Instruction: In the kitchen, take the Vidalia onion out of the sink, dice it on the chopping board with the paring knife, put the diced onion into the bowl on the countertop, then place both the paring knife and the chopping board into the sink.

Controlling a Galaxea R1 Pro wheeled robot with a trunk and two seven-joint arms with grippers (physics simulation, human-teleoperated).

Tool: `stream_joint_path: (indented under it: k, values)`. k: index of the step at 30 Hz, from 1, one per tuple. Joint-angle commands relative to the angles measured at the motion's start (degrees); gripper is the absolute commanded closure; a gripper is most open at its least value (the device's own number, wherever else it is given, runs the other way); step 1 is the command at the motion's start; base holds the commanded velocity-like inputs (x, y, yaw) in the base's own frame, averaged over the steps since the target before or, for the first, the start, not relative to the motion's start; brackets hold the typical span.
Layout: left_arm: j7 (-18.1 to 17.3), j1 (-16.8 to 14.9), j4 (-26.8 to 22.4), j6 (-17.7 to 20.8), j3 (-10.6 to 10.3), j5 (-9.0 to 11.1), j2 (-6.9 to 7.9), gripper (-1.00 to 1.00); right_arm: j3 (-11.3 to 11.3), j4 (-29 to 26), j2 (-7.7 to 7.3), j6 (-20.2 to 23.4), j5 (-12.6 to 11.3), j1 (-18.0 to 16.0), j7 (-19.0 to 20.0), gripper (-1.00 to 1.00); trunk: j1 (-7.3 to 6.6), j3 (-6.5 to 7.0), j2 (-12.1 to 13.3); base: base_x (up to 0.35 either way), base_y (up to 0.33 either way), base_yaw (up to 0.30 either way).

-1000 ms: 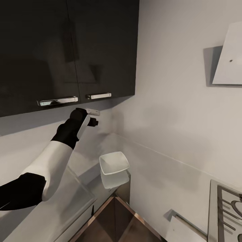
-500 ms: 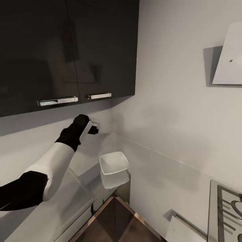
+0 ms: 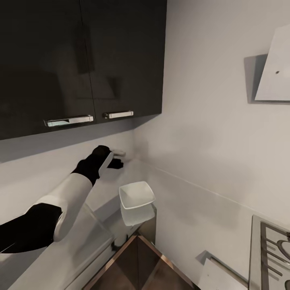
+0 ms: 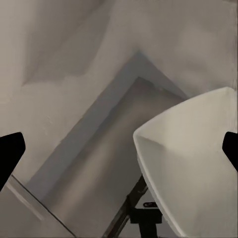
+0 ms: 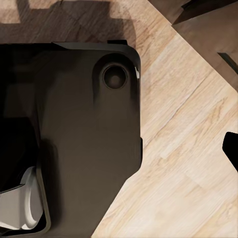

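The white squarish bowl (image 3: 137, 196) sits empty at the far end of the grey countertop (image 3: 86, 231), close to the wall corner. My left gripper (image 3: 119, 158) hovers above and behind the bowl, near the wall, under the black upper cabinets. In the left wrist view its dark fingertips (image 4: 10, 153) stand wide apart, open and empty, with the bowl (image 4: 193, 163) below them and to one side. My right gripper (image 5: 119, 148) hangs low over the robot's black base, one fingertip (image 5: 231, 148) far out at the picture's edge. The onion, paring knife, chopping board and sink are out of view.
Glossy black upper cabinets (image 3: 80, 60) with chrome handles (image 3: 69, 120) hang just above the left arm. A hob (image 3: 274, 249) lies at the lower right, with a white hood (image 3: 276, 68) on the wall above it. Pale wood floor (image 5: 188, 163) lies under the right arm.
My left gripper has come down and moved a little right, from just under the cabinet to closer above the bowl. The bowl has not moved.
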Motion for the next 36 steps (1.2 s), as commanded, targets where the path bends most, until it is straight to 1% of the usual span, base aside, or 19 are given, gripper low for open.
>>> stream_joint_path:
  k: [1,5,13,19,27,31,33,36]
  values:
    - [-0.06,-0.02,0.10,-0.01,-0.25,0.59,0.04,-1.00,-0.48,0.05,0.00,-0.17,0.57,-0.02,-0.20,-1.00,0.02,-0.08,-0.05,0.000,0.000,0.000]
    - [-0.92,-0.01,0.30,-0.29,-0.21,0.59,0.04,-1.00,-0.48,0.05,0.03,-0.17,0.57,-0.02,-0.19,-1.00,0.02,-0.37,-0.05,0.000,0.000,0.000]
    - [-1.14,0.02,1.63,-1.22,-0.16,0.59,0.12,-1.00,-0.45,0.05,0.05,-0.17,0.57,-0.02,-0.19,-1.00,0.02,-1.09,-0.05,0.000,0.000,0.000]
    - [-1.14,0.03,5.45,-5.55,-0.13,0.59,0.12,-1.00,-0.41,0.05,0.06,-0.17,0.57,-0.02,-0.19,-1.00,0.02,-1.64,-0.05,0.000,0.000,0.000]
    - [-1.27,0.00,7.10,-6.93,-0.18,0.59,0.05,-1.00,-0.40,0.05,0.22,-0.15,0.57,-0.02,-0.19,-1.00,0.02,-2.38,-0.05,0.000,0.000,0.000]
    - [-1.33,0.01,9.10,-9.67,-0.19,0.59,-0.03,-1.00,-0.40,0.05,0.23,-0.16,0.57,-0.02,-0.19,-1.00,0.02,-2.75,-0.05,0.000,0.000,0.000]
    - [-1.62,0.02,9.66,-10.18,-0.19,0.59,-0.09,-1.00,-0.40,0.05,0.23,-0.15,0.57,-0.02,-0.19,-1.00,0.02,-2.93,-0.05,0.000,0.000,0.000]
    - [-4.01,0.04,10.38,-10.63,-0.20,0.59,-0.26,-1.00,-0.45,0.05,0.18,-0.15,0.57,-0.02,-0.19,-1.00,0.02,-3.21,-0.05,0.000,0.000,0.000]
